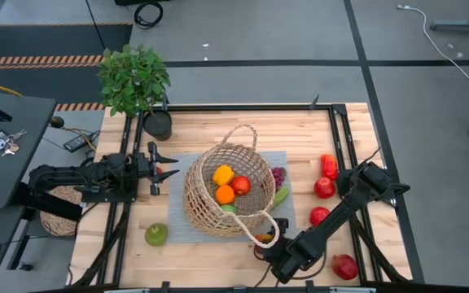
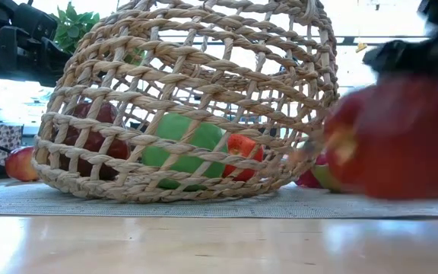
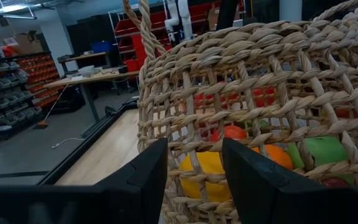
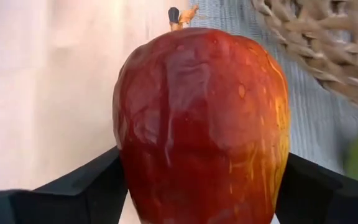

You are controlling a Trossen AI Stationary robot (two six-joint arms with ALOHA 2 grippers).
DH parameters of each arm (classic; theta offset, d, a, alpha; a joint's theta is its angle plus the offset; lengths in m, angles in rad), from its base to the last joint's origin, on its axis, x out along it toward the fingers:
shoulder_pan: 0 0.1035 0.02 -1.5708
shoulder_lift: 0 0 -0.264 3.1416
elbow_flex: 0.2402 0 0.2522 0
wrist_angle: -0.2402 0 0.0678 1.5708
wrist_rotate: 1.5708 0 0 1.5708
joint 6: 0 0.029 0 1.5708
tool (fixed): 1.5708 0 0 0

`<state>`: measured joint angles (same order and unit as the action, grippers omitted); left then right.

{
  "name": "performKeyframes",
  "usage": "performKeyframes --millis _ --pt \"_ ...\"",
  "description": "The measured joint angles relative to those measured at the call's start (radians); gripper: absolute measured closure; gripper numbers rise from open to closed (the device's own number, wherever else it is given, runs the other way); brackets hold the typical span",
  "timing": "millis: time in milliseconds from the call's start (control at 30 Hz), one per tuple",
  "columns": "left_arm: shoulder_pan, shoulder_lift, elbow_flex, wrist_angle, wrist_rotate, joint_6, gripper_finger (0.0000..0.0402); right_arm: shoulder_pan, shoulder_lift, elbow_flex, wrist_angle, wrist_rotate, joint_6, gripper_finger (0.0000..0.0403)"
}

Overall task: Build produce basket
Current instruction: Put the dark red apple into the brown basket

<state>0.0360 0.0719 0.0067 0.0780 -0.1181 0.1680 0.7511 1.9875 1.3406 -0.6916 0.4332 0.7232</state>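
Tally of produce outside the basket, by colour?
Red: 6 (four loose red pieces right of the basket, one under the left gripper, plus the red apple in the right gripper)
Green: 2 (green apple, pear)
Purple: 1 (grapes)
Total: 9

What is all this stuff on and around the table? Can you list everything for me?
Basket: one, tan wicker, on a grey mat mid-table.
Yellow pepper, orange, red fruit: one each, inside the basket.
Green apple: one, just off the mat's corner on the left arm's side.
Purple grapes: one bunch, beside the basket.
Loose red produce: five pieces, four on the right arm's side of the table, one under the left gripper.
Potted plant: one, leafy green, at a far corner.
Keys: one bunch, on a dark side table.
Red apple: one, held in the right gripper.
Left gripper: jaws open, beside the basket.
Right gripper: near the basket's front handle.
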Motion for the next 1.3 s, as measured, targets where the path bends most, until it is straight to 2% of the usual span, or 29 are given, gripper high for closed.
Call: performKeyframes --millis 267,533,600,1033,1300 --pt "0.000 0.000 0.000 0.000 0.000 0.000 0.0241 0.041 -0.184 0.024 -0.285 -0.018 0.094 0.0080" --pt "0.000 0.000 0.000 0.000 0.000 0.000 0.0241 0.048 -0.338 0.024 -0.433 -0.157 0.114 0.0078" --pt "0.000 0.000 0.000 0.000 0.000 0.000 0.0241 0.046 -0.382 0.024 -0.463 -0.164 0.134 0.0078" --pt "0.000 0.000 0.000 0.000 0.000 0.000 0.0241 -0.056 -0.620 0.024 -0.499 -0.059 0.129 0.0078" --pt "0.000 0.000 0.000 0.000 0.000 0.000 0.0241 -0.138 -0.688 0.024 -0.375 0.046 -0.071 0.0078"
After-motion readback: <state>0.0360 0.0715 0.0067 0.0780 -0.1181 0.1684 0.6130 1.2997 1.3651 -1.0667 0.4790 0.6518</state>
